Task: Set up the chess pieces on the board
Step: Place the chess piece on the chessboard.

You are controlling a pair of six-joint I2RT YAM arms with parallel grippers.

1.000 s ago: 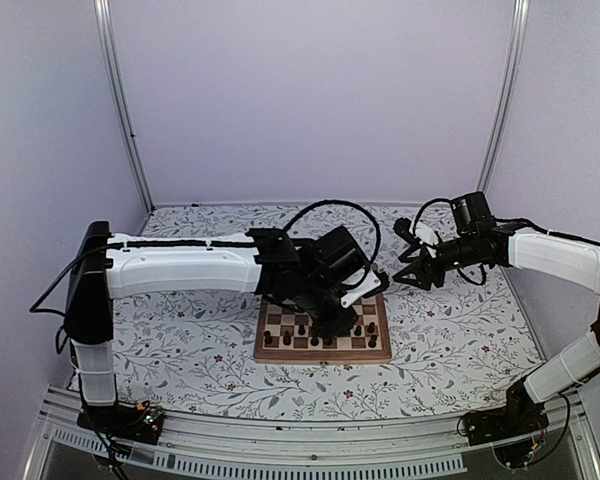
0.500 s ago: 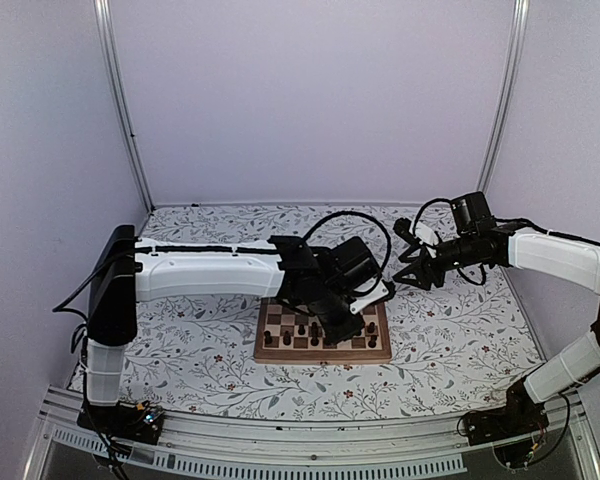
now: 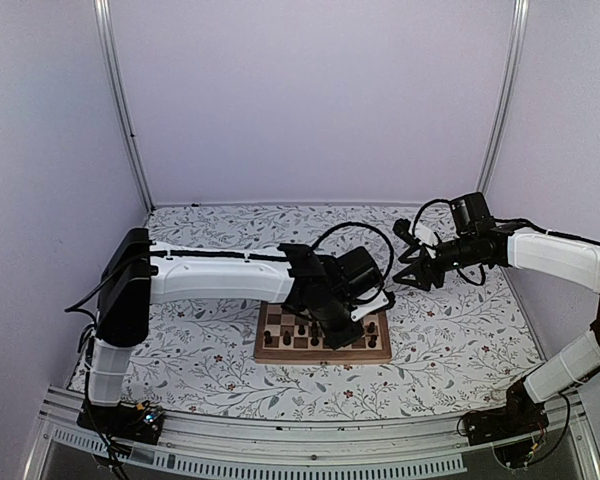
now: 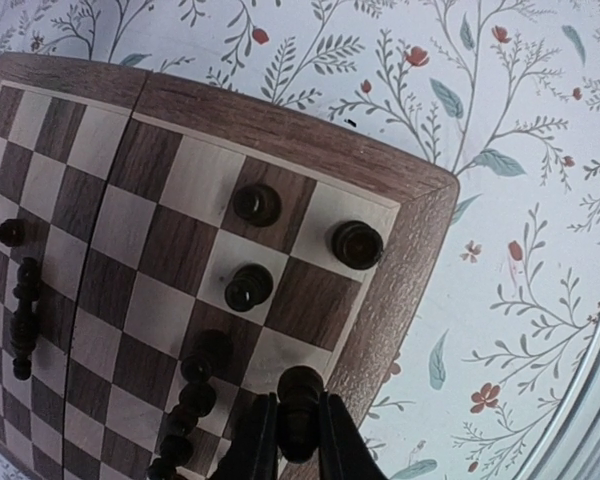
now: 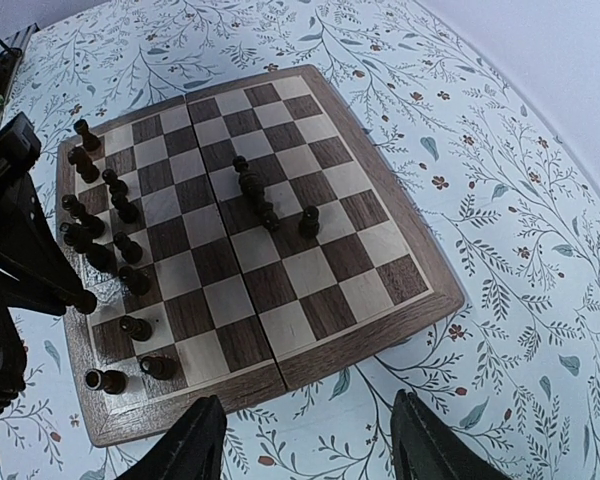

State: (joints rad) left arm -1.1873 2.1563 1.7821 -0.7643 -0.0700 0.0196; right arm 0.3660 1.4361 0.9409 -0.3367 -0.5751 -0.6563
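The board (image 3: 325, 356) lies on the floral table between the arms. My left gripper (image 4: 300, 396) is shut on a dark chess piece (image 4: 301, 380), held over the board's (image 4: 310, 150) corner squares beside the brown border. Three upright chess pieces (image 4: 248, 288) stand just beyond it, and more run in a line to the left. From above, the left gripper (image 3: 355, 322) hangs over the board's right part. My right gripper (image 5: 307, 397) is open and empty, up off the table beyond the board's (image 5: 336, 356) edge. Several chess pieces (image 5: 110, 240) crowd one side, and a few (image 5: 309, 222) sit mid-board.
The right gripper (image 3: 405, 272) hovers above the table at the board's far right corner. Floral table surface (image 3: 200, 340) surrounds the board. Metal frame posts (image 3: 120, 100) and pale walls close in the back and sides.
The left arm has moved down lower over the board with the piece still in its jaws. The right arm has not moved.
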